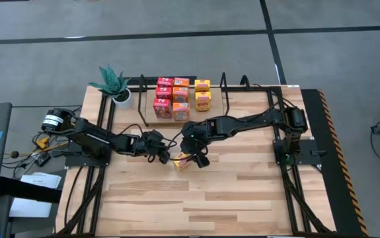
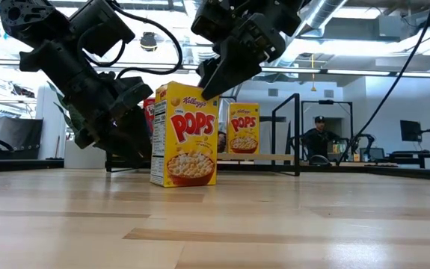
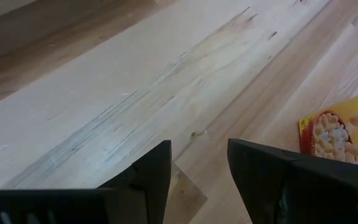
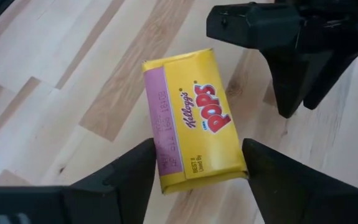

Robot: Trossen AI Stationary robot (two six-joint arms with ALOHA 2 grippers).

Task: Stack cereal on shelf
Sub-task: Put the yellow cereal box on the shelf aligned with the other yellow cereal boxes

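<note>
So, starting from the left side of the table: the white pot with the spiky green plant point(image 1: 115, 84) was parked at the back corner, just beside the shelf, clearly out of the working lane.

The left gripper point(image 1: 160, 152) was kept low over the light wooden tabletop point(image 1: 242, 192), just beside the loose box. Its two dark fingers point(image 3: 150, 171) were seen parted by a narrow gap with nothing between them, only bare planks. It looked like it was held there as a steadying or waiting hand, though that's a guess.

The loose yellow cardboard cereal box point(image 2: 185, 134) was stood upright near the middle of the table, well apart from the shelf. Probably it was set that way so its top could be reached from above. A red "POPS" logo and a bowl of puffed cereal were printed on the front, with a nutrition panel on one side, and a pale purple strip was visible on top in the right wrist view.

The right gripper point(image 4: 197, 165) was held right over that box, its fingers spread wide on either side of the box's narrow top, nothing clamped yet. A grab seemed to be lined up.

At the back, the low rack of thin black metal rods with a light wooden base point(image 1: 239, 84) was already loaded with eight small boxes point(image 1: 180, 99): reds on the left, oranges in the middle, two yellows on the right. The last yellow slot was likely meant for the loose one.
</note>
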